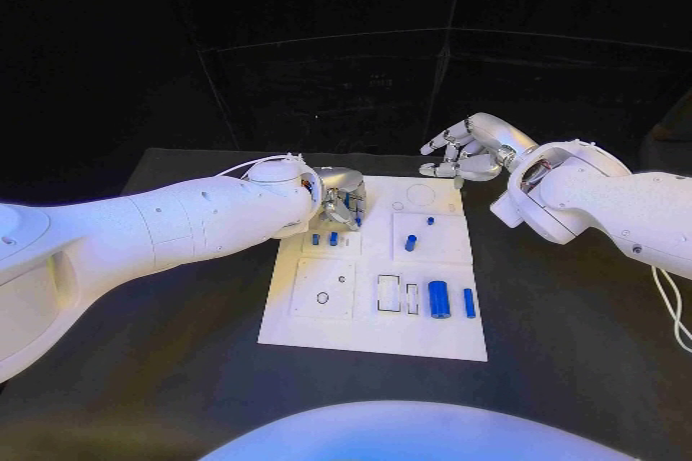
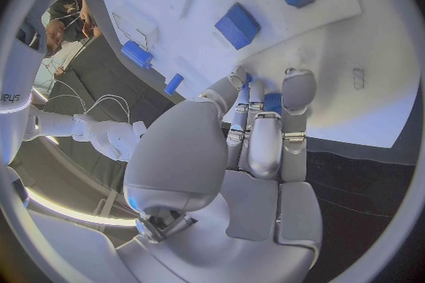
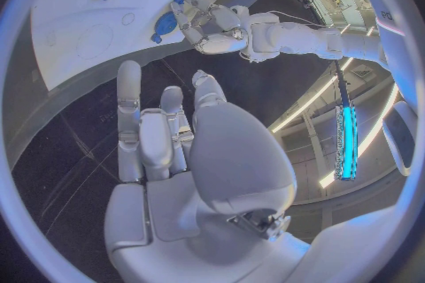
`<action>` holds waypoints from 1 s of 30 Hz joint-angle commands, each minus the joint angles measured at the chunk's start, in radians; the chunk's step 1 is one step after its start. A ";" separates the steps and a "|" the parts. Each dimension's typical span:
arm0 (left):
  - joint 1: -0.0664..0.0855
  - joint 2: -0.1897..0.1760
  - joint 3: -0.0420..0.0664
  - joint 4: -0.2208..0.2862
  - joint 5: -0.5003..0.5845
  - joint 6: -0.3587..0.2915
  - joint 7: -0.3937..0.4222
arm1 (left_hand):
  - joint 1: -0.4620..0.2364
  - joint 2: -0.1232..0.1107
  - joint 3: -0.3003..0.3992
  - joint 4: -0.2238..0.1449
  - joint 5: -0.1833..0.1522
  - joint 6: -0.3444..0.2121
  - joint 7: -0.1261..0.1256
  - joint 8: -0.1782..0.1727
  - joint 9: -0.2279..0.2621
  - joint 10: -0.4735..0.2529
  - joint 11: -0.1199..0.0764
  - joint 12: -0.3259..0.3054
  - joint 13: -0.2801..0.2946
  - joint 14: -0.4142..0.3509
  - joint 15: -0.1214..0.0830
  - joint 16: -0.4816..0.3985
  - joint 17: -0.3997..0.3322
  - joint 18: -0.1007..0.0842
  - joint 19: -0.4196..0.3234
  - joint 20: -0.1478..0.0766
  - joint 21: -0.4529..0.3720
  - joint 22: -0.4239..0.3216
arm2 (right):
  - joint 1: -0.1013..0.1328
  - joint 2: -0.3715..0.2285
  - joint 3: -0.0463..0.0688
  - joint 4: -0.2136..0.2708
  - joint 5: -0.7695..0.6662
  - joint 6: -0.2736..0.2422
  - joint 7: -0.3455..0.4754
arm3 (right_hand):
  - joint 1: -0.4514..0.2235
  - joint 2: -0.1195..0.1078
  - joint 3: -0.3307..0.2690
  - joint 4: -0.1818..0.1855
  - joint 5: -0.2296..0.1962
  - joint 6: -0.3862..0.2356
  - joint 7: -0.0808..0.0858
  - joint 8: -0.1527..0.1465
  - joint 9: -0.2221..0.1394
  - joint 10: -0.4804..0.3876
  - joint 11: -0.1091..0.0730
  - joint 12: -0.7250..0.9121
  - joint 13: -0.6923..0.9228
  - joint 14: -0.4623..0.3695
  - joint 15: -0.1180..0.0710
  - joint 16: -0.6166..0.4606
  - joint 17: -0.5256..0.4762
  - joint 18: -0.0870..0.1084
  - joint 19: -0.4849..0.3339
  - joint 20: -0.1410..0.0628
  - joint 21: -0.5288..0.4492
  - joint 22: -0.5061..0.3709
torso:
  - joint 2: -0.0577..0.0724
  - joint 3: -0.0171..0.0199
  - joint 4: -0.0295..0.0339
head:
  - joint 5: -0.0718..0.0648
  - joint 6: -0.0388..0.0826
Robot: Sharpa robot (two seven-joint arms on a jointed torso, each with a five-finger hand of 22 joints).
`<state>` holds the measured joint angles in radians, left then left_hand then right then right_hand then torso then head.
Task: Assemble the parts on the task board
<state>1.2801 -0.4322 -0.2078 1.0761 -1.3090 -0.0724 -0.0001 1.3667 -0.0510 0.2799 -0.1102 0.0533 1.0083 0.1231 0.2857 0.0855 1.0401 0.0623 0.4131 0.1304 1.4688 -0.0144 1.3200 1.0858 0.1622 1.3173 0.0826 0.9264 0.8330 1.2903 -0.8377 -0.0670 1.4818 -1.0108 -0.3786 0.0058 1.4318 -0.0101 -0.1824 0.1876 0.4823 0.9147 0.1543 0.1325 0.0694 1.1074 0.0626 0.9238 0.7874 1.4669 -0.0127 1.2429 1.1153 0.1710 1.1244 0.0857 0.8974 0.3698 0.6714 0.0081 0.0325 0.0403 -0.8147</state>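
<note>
Well, handling: the small blue part (image 2: pixel 268 102) at the left hand's fingertips is probably light, rigid plastic with smooth and somewhat slippery faces. It should stand a firm pinch, but it could pop out sideways.
Where to take hold: across its two opposite sides, low and close to the board, leaving the end that must enter a seat free.
Look: solid blue, short and blocky. Most of it is hidden between the fingers, so its exact shape is unclear.
Place: at the far left part of the task board (image 1: pixel 368 331), under the left hand.
Left hand (image 1: pixel 339 199): bent down over the board with its fingers (image 2: pixel 299 88) drawn close together around the part. I cannot tell whether they truly grip it or only touch it.
Nearby parts: a pair of small blue pieces (image 1: pixel 316 239) stands just beside that hand, on its near side.
Farther parts: a thick blue cylinder (image 1: pixel 438 299) and a slimmer blue rod (image 1: pixel 469 302) lie side by side towards the board's near right.
Right hand (image 1: pixel 464 151): held above the table off the board's far right corner, fingers apart and loosely curled, holding nothing.
Table (image 1: pixel 173 381): black, with the board lying flat on it.
</note>
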 commanded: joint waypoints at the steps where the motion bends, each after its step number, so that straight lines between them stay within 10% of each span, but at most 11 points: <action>1: -0.001 0.004 0.000 0.001 -0.019 0.033 -0.012 | 0.002 0.011 0.010 -0.001 -0.005 0.009 -0.001 -0.008 -0.002 0.009 -0.002 -0.007 -0.005 0.019 -0.008 0.006 -0.001 -0.011 0.003 -0.002 0.005 0.003 | 0.002 0.002 0.001 0.000 0.002 0.002 0.010 | 0.010 0.000 -0.001 0.005 0.006 -0.007 -0.003 0.003 0.000 -0.002 -0.002 -0.005 -0.001 0.014 -0.006 -0.004 0.001 0.014 0.008 0.001 -0.003 -0.001 | 0.000 -0.0002 0.0009 | 0.000 -0.001; 22: -0.007 -0.005 0.001 0.012 -0.009 -0.028 0.013 | -0.017 0.021 0.047 -0.006 -0.005 0.043 -0.004 -0.016 -0.009 0.045 -0.008 -0.021 -0.024 0.020 -0.012 0.011 -0.005 -0.015 0.007 -0.006 0.029 0.034 | 0.002 0.004 0.001 0.000 0.004 0.002 0.013 | 0.011 0.000 -0.001 0.006 0.007 -0.007 -0.003 0.003 0.000 -0.001 -0.002 -0.004 0.000 0.014 -0.006 -0.004 0.002 0.014 0.008 0.001 -0.004 -0.001 | -0.001 -0.0010 0.0004 | 0.000 0.006; 30: -0.006 -0.043 0.045 0.052 0.062 -0.082 0.031 | -0.016 0.025 0.073 -0.016 -0.005 0.059 -0.002 -0.022 -0.012 0.064 -0.010 -0.033 -0.033 0.016 -0.014 -0.001 -0.039 -0.021 0.020 -0.009 0.058 0.066 | 0.002 0.005 0.001 -0.004 0.005 0.001 0.014 | 0.011 0.000 -0.001 0.006 0.007 -0.007 -0.003 0.003 0.000 -0.001 -0.002 -0.004 0.000 0.014 -0.006 -0.004 0.002 0.014 0.008 0.001 -0.004 -0.001 | -0.002 -0.0003 0.0019 | 0.000 0.012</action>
<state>1.2709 -0.4712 -0.1649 1.1205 -1.2955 -0.1116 0.0088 1.3564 -0.0329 0.3486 -0.1269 0.0530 1.0632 0.1213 0.2671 0.0737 1.0974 0.0552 0.3835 0.0979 1.4689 -0.0214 1.3237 1.0489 0.1466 1.3319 0.0749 0.9800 0.8987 1.2903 -0.8340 -0.0670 1.4776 -1.0094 -0.3786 0.0092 1.4317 -0.0101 -0.1825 0.1875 0.4823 0.9147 0.1542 0.1325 0.0693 1.1074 0.0626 0.9238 0.7875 1.4669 -0.0127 1.2429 1.1163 0.1709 1.1244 0.0857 0.8974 0.3701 0.6704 0.0078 0.0337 0.0407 -0.8039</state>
